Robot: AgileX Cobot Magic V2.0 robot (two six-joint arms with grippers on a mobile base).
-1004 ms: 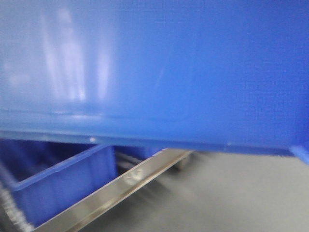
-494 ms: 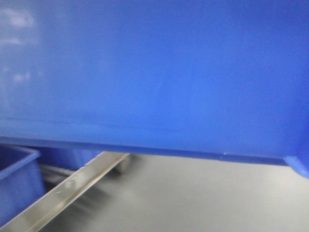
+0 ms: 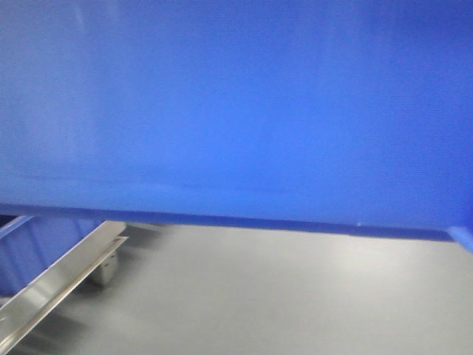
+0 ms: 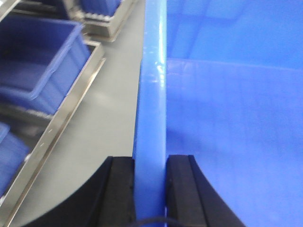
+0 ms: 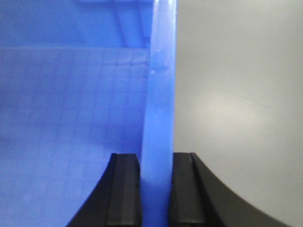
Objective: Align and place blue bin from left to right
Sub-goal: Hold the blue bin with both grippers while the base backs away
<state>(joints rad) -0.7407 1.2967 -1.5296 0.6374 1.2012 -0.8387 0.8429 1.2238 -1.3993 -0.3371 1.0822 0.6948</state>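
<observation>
The blue bin (image 3: 236, 111) fills the upper two thirds of the front view with its smooth flat side wall, held off the grey floor. My left gripper (image 4: 150, 163) is shut on the bin's left rim (image 4: 154, 94), one black finger outside, one inside. My right gripper (image 5: 157, 163) is shut on the bin's right rim (image 5: 161, 85) the same way. The bin's inside floor (image 4: 236, 132) shows a faint grid pattern in both wrist views. The arms themselves are hidden behind the bin in the front view.
A metal rail (image 3: 52, 288) runs diagonally at the lower left of the front view, with a darker blue bin (image 3: 26, 248) behind it. The left wrist view shows that rail (image 4: 61, 118) and smaller blue bins (image 4: 38, 61) to the left. Grey floor (image 3: 295, 296) lies below.
The metal rail and the smaller blue bin have slid leftward in the front view, nearly out of frame; the view and the held bin have shifted to the right.
</observation>
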